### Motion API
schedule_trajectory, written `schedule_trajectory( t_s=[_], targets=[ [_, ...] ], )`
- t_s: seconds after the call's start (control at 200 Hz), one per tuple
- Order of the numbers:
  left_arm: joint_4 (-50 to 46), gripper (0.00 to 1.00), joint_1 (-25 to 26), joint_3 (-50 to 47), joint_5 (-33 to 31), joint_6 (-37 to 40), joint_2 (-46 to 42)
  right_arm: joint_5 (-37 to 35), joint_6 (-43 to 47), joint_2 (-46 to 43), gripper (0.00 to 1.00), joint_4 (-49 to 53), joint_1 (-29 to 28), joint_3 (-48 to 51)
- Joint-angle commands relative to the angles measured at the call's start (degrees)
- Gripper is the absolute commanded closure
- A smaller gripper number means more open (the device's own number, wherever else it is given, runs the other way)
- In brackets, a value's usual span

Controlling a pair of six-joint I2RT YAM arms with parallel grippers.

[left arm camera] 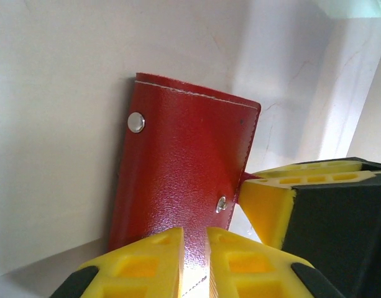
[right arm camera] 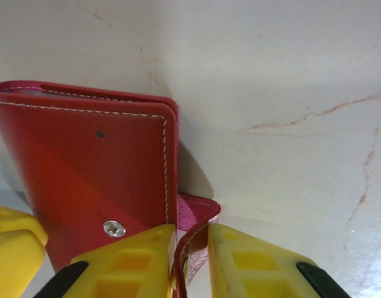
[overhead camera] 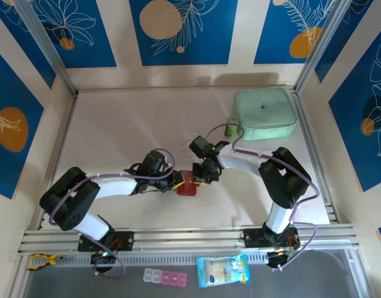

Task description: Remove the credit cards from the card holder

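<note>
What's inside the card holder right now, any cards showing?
Nothing inside shows. The card holder is folded shut, and its red cover hides any sleeves or cards. The left tool is over its face; the right tool pinches the snap tab.

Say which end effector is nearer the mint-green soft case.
Right. Right end effector grips the red leather wallet nearest the case; left end effector is at its far side.
</note>
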State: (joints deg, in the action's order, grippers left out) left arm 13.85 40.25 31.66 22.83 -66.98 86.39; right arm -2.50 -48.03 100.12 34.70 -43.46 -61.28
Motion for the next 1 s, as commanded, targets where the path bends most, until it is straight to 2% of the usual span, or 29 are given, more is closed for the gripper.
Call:
schedule_trajectory(
  t_s=[0.0, 0.29, 0.525, 0.75, 0.995],
  targets=[
    [-1.5, 0.82, -0.1, 0.8, -1.0, 0.7, -1.5, 2.1, -0.4, 1.0, 0.81, -0.9, 0.4, 1.1],
    [-2.8, 0.82, -0.1, 0.9, -1.8, 1.0, -2.9, 0.6, -1.1, -0.9, 0.84, 0.8, 0.5, 2.6],
    [-3.4, 0.82, -0.1, 1.0, -2.0, 1.2, -3.3, 5.2, -1.5, -0.4, 0.82, -3.6, 0.7, 3.9],
    [-5.1, 0.8, -0.2, 1.4, -2.9, 2.0, -4.6, 3.6, -1.1, -1.5, 0.91, -3.0, 0.9, 4.3],
    [-11.8, 0.75, -0.6, 4.3, -4.6, 6.0, -6.6, 1.0, 1.6, -6.2, 0.97, 1.7, 1.9, 3.3]
  ],
)
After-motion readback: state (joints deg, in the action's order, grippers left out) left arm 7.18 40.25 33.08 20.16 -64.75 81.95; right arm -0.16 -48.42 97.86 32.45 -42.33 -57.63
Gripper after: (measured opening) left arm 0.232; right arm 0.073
